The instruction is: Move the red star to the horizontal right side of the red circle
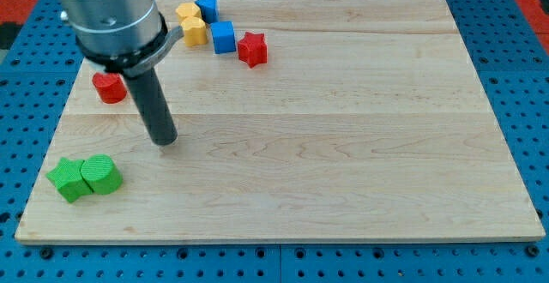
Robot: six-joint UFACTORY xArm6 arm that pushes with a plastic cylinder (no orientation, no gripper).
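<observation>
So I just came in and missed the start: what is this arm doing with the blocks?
A rod-ended arm is pushing blocks on a wooden board. My tip sits on bare wood, touching nothing, below and right of the red circle. The red star lies near the view's top, beside a blue cube, not yet level with the circle.

1. A pale wooden board (343, 146) carries all the blocks.
2. The red star (252, 49) lies near the view's top, just right of a blue cube (223, 37).
3. Two yellow blocks (192, 23) and another blue block (207, 8) cluster beside them, shapes unclear.
4. The red circle (109, 87) sits at the left.
5. Two green blocks (84, 178) touch at bottom left.
</observation>
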